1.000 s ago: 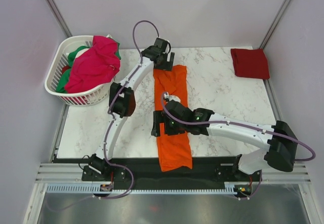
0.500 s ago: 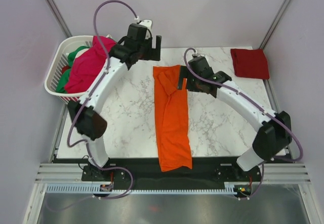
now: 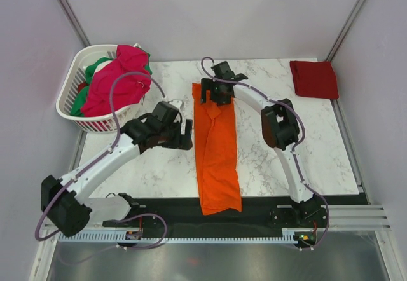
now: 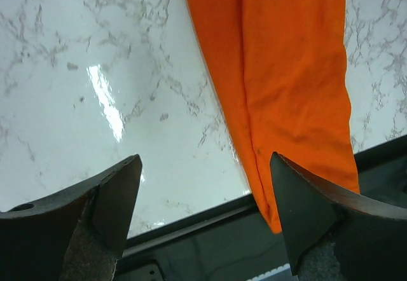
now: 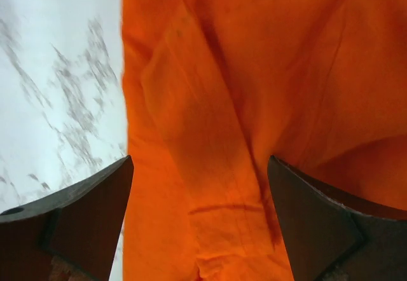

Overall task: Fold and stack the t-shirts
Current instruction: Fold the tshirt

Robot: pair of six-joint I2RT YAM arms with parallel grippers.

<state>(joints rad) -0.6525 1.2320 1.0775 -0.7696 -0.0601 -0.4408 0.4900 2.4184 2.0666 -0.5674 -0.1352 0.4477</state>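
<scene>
Left fingers [image 4: 105, 208] and right fingers [image 5: 82, 211] gape empty by the half-folded orange shirt [image 3: 216, 147]; red shirt [image 3: 314, 79] folded, pink shirt [image 3: 117, 81] and green shirt [image 3: 95, 67] in basket [image 3: 95, 126].

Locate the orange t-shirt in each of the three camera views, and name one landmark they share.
Top external: the orange t-shirt lies as a long strip down the middle of the white marble tabletop, with its near end over the edge.
Left wrist: the shirt is at upper right, running down past the near edge.
Right wrist: the shirt fills the middle and right.
Shared landmark: the white marble tabletop, left of the shirt in every view.
</scene>
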